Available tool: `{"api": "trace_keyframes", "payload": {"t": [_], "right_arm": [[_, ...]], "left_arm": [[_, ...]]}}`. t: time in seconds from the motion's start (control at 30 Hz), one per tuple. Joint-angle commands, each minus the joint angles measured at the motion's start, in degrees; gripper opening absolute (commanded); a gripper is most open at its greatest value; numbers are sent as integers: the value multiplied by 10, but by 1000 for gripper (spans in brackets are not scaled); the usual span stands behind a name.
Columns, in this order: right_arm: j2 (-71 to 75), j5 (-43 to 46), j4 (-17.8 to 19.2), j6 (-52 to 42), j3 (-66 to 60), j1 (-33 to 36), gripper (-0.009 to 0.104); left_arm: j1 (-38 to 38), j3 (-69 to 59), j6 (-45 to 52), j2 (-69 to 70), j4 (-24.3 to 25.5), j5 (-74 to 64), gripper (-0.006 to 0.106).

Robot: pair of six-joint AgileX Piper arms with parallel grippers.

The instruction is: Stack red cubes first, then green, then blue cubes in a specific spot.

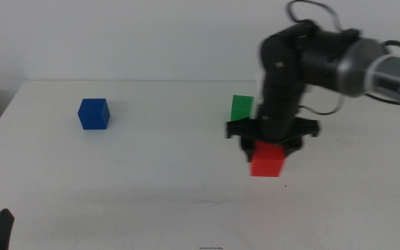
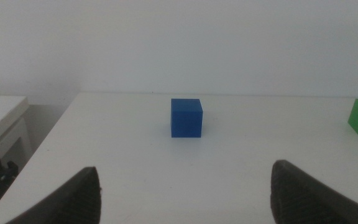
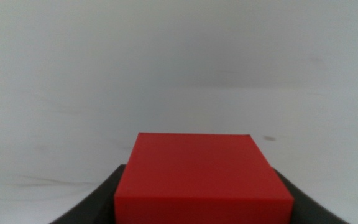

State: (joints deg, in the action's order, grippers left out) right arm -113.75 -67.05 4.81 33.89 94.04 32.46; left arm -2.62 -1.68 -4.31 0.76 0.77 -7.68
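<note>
Middle view: right gripper apparently holds red cube.

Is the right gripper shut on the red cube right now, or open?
Shut on it: the right gripper has the red cube between its dark jaws, which flank both its sides in the wrist view.

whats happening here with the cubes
The right gripper is shut on the red cube, holding it near the middle of the white table. The green cube sits just behind the arm, and the blue cube stands alone toward the left. The left gripper waits at the near left corner, jaws open, facing the blue cube. Nothing is stacked yet.
</note>
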Motion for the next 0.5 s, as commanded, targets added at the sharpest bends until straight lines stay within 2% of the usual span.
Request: {"api": "trace_keyframes", "payload": {"t": [0.0, 0.23, 0.47], "right_arm": [[10, -9, 13, 18, 46, 21, -1], [-64, -26, -2, 45, 138, 67, -1], [-94, -23, -1, 64, 151, 74, -1]], "left_arm": [[0, 2, -1, 12, -4, 50, 94], [0, 2, -1, 12, -4, 50, 94], [0, 2, -1, 12, -4, 50, 94]]}}
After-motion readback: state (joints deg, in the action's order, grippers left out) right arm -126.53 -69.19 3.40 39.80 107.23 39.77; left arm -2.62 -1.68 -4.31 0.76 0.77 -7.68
